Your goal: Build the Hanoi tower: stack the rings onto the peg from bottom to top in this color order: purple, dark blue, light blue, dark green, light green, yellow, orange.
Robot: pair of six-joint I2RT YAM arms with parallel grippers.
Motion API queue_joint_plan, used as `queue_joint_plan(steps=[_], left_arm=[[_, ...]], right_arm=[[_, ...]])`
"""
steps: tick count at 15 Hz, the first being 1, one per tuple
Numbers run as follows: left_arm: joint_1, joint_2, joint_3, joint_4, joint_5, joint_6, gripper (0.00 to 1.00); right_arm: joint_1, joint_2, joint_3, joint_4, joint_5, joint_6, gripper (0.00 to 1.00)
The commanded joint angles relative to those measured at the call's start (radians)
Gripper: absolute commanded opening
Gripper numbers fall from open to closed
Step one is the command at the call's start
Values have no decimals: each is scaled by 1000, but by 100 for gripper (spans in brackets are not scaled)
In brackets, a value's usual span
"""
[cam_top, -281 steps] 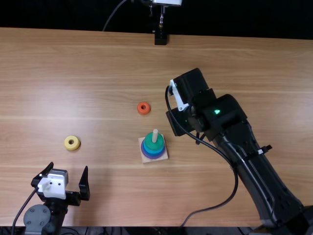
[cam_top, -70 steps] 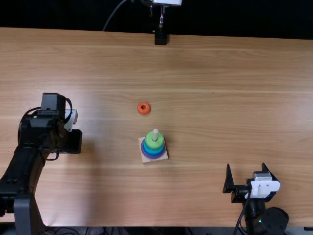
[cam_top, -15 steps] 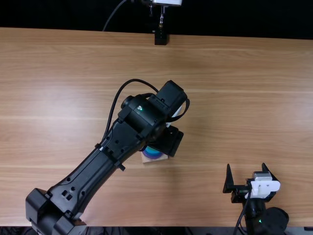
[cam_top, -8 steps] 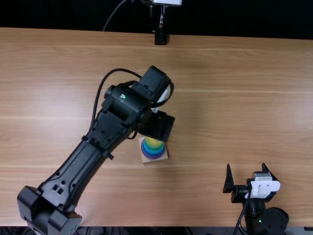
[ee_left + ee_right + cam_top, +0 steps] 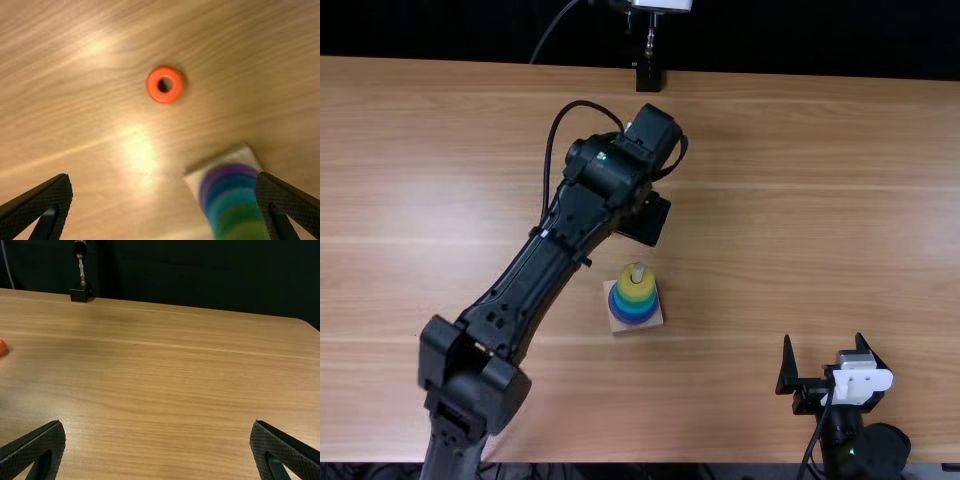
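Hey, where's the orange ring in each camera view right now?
Top view: not in it, probably hidden behind the left arm.
Left wrist view: the orange ring lies apart from the ring stack.
Right wrist view: cut off by the picture's edge, nearer than the black block.
Shared landmark: the wooden table.

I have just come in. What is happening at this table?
A ring tower is being built. The yellow ring tops the stack on the peg. The orange ring lies loose on the table, with the left gripper open and empty above. The right gripper is open, holding nothing.
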State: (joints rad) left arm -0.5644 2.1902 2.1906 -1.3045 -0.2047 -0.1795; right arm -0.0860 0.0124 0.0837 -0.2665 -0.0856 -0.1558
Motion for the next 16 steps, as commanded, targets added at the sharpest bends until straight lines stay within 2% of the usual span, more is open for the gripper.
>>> queue_joint_plan(steps=[1, 2, 3, 4, 5, 6, 11, 12, 14, 16], left_arm=[[9, 60, 29, 3, -48, 93, 100], [29, 98, 31, 12, -16, 93, 100], [52, 132, 37, 14, 41, 87, 100], [64, 155, 41, 16, 85, 87, 100], [72, 178, 54, 18, 100, 87, 100], [80, 200, 69, 16, 103, 87, 100], [97, 293, 121, 55, 107, 93, 100], [97, 306, 123, 80, 116, 95, 100], [98, 312, 121, 117, 168, 91, 100], [98, 329, 123, 121, 175, 93, 100]], right_arm=[[-11, -12, -68, -53, 3, -4, 100], [-11, -12, -68, -53, 3, -4, 100], [-11, -12, -68, -53, 3, -4, 100], [-11, -12, -68, -53, 3, -2, 100], [-11, -12, -68, -53, 3, -4, 100], [-11, -12, -68, -53, 3, -2, 100], [-11, -12, -68, -53, 3, -4, 100], [-11, -12, -68, -53, 3, -4, 100], [-11, -12, -68, -53, 3, -4, 100], [-11, -12, -68, -53, 3, -2, 100]])
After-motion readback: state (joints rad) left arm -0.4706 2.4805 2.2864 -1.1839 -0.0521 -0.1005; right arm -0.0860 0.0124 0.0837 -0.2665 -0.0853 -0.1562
